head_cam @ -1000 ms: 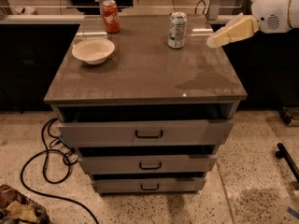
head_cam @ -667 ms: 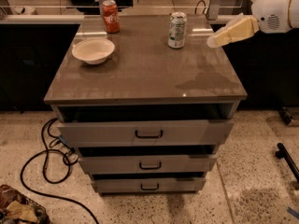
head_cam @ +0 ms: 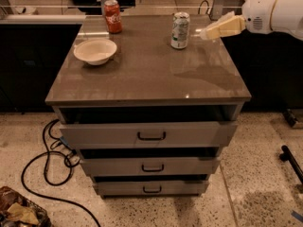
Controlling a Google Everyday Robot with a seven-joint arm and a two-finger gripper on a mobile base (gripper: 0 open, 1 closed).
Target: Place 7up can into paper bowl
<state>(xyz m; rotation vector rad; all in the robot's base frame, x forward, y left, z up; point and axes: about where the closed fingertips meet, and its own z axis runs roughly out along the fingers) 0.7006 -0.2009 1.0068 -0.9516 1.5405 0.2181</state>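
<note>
One 7up can (head_cam: 180,30) upright, long axis vertical, gripper (head_cam: 206,33) just beside it, jaws' spacing unclear

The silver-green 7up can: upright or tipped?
Upright: the 7up can stands on the grey cabinet, lid uppermost; the gripper is beside it, apart.

Red cola can (head_cam: 112,16) on grey cabinet (head_cam: 151,74), drawers (head_cam: 104,135) ajar; black floor cable (head_cam: 44,136)

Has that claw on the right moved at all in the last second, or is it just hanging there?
Yes. The claw has edged left toward the 7up can, which has stayed put on the cabinet top, so the gap between them has narrowed. They are not touching.
</note>
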